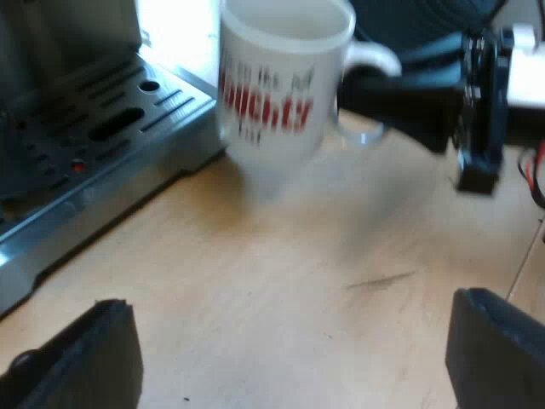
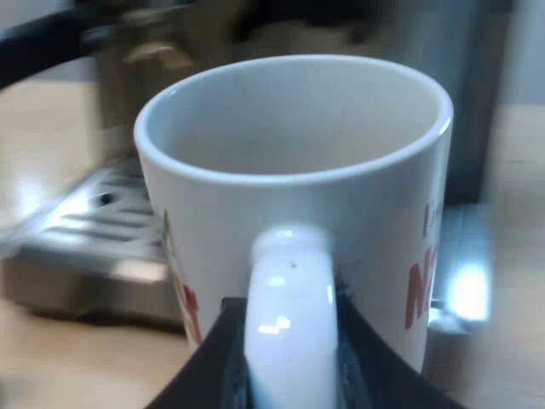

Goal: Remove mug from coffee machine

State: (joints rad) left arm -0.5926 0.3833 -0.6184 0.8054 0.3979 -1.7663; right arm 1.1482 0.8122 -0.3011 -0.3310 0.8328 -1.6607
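Mug (image 1: 281,85): one, upright, long axis vertical, mouth up, beside the one espresso machine (image 1: 85,145), over table (image 1: 298,273). Right gripper (image 2: 289,354) pinches its handle (image 2: 289,281). Left gripper (image 1: 289,358) spread, empty.

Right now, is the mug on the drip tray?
Off: the mug is beside the tray, over the table, right tool on its handle.

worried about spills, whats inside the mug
The mug shows a bare white inner wall, no liquid in its upper part. The bottom is hidden behind the near wall, so a little left down there cannot be ruled out.
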